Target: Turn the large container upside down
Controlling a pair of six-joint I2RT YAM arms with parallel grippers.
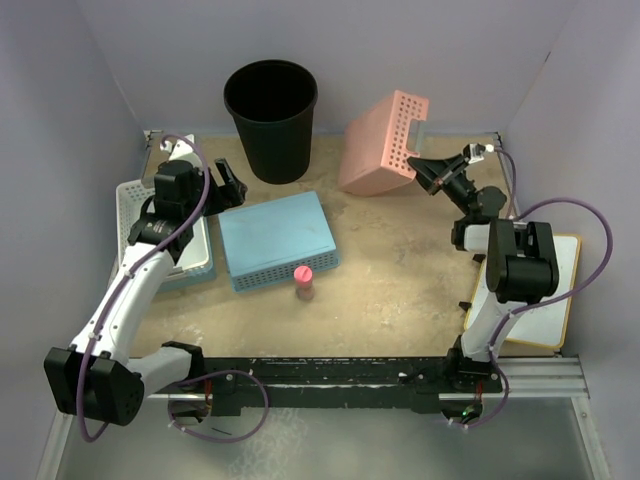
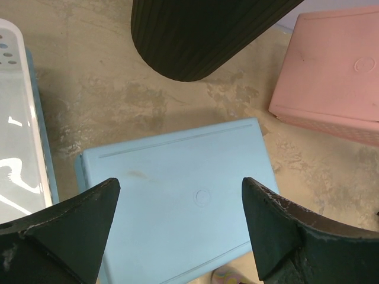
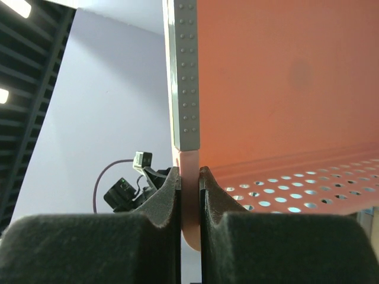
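Fingers of my right gripper are clamped on the rim of the pink basket, rim sandwiched between both pads. A grey dotted strip runs up from the pinch; can't tell what it is. From above, the basket is tipped up on its side, and my fingertips show in front of its wall.

Left gripper is spread wide and holds nothing. It hangs over the overturned blue basket; can't tell whether it touches.

The large container stands upright, mouth up, at the far edge of the table, between left gripper and pink basket. Neither gripper is on it. The left wrist view shows only its ribbed lower wall, the top cut off. Its inside is too dark to read.

Hard to make out:
- white basket, far left, partly under my left arm
- a blue edge beneath it, maybe a second blue basket, mostly hidden
- bottle with a pink cap, just in front of the blue basket; barely a sliver in the left wrist view
- board on the right, partly behind my right arm

Count: one black bin, one pink basket, one white basket, one blue basket for certain — possibly two — one bottle, one board.
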